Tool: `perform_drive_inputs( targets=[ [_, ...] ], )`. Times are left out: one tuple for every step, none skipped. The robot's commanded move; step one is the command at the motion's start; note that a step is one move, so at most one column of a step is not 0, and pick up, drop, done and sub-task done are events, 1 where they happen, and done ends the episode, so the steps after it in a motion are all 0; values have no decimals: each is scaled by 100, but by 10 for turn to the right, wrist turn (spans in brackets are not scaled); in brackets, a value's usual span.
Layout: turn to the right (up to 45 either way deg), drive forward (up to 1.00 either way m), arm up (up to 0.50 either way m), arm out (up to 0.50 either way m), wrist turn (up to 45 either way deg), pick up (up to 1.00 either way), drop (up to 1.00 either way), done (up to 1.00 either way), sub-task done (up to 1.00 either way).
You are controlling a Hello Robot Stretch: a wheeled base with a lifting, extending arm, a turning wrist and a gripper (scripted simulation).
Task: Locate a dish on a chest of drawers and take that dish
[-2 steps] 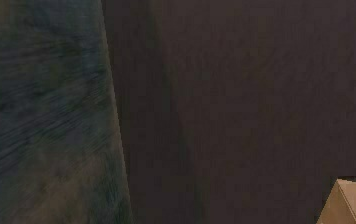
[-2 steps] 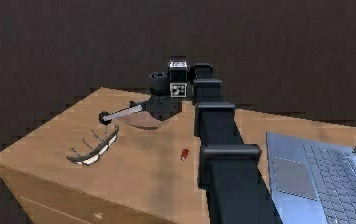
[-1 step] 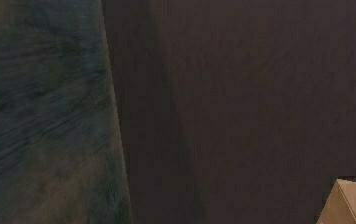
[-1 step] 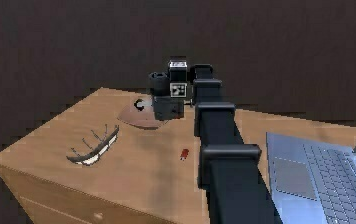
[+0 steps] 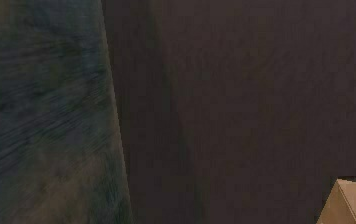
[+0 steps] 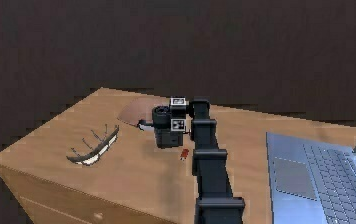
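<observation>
Forward view: dark wall (image 5: 236,100), wooden corner (image 5: 352,206) bottom right. Arm side view: arm (image 6: 212,168) stretches over the chest of drawers (image 6: 136,182). The gripper (image 6: 151,124) is at a pinkish round dish (image 6: 134,108) lying on top; can't tell if it's gripped. Dish found; the take and lift look left to do. Laptop (image 6: 311,175) at right.

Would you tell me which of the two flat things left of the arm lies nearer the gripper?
The pinkish round dish, right at the gripper; the pale ridged thing lies farther left and lower in the arm side view.
</observation>
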Motion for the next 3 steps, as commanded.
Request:
perform_drive_inputs(
  targets=[
    [0, 0, 0, 0, 0, 100, 0, 0, 0],
    [0, 0, 8, 0, 0, 0, 0, 0, 0],
    [0, 0, 0, 0, 0, 0, 0, 100, 0]
  ],
)
